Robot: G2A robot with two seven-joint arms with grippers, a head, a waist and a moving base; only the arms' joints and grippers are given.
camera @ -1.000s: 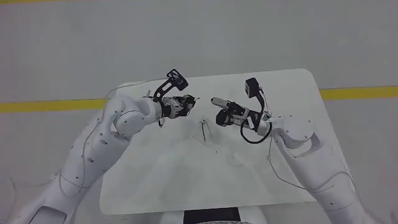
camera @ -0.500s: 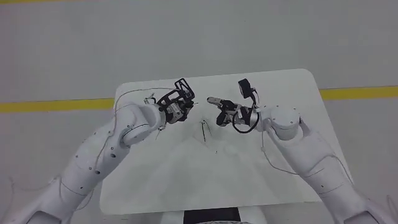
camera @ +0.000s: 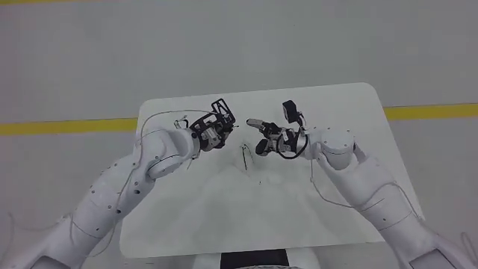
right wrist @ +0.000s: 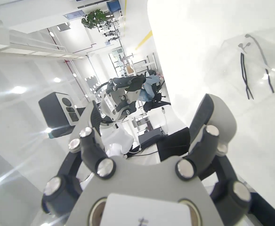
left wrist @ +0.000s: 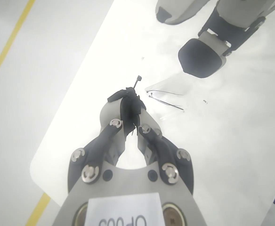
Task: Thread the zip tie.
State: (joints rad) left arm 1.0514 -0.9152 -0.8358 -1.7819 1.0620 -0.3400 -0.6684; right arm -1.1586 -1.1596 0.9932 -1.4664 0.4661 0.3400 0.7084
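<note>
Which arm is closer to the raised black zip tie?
Left. Its jaws are shut on the zip tie; the right arm's jaws stand open across a gap from it.

hard overhead light blows out the glossy white rounded table (left wrist: 118,48) in the left wrist view, leaving the thin black zip tie (left wrist: 137,81) a silhouette; in the right wrist view bright ceiling lamps (right wrist: 17,90) flare into streaks.

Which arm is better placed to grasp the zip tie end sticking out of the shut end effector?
Right, likely: the right end effector is open, empty and faces the left end effector, shut on the zip tie with its head poking out.
</note>
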